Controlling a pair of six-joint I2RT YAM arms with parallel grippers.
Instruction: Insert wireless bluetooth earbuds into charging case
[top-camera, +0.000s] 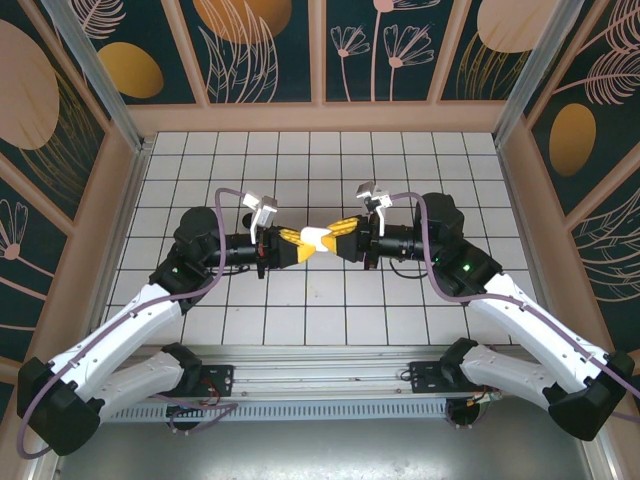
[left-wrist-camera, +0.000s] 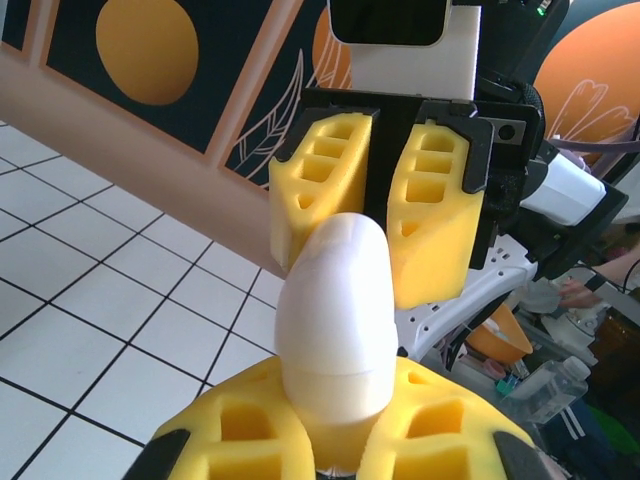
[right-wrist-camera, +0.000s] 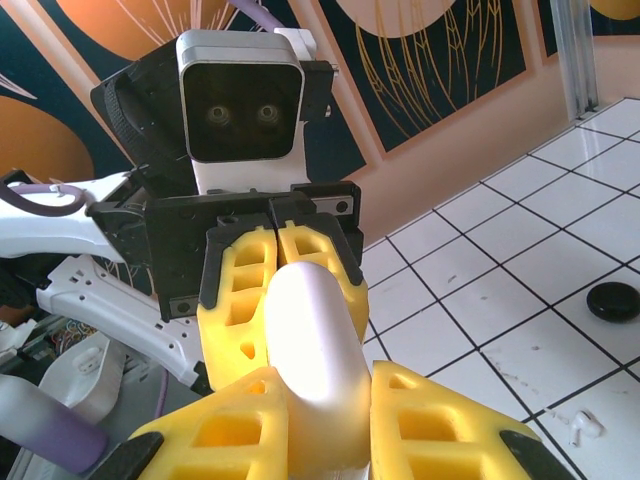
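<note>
The one earbud I can make out, a white earbud (right-wrist-camera: 584, 428), lies on a white tile at the low right of my right wrist view, clear of both arms. A tile farther on sits a black rounded piece (right-wrist-camera: 612, 300), apart from the earbud; I cannot tell what it is.

The charging case (left-wrist-camera: 335, 320), a smooth white capsule with a seam near one end, hangs in the air between the two grippers, above the middle of the tiled table (top-camera: 300, 160). The left gripper (top-camera: 298, 243) is clamped on one end, its yellow fingers (left-wrist-camera: 250, 430) tight at either side. The right gripper (top-camera: 338, 236) comes from the opposite side and grips the other end, its fingers (right-wrist-camera: 440, 420) hugging the case. The two sets of fingertips stand almost nose to nose, so there is very little slack between them.

Around that meeting point I have open tiles on every side. The patterned walls (top-camera: 265, 50) close the far edge and both flanks, well away from the grippers, and the metal rail (top-camera: 320, 360) runs along the near edge between the arm bases.
</note>
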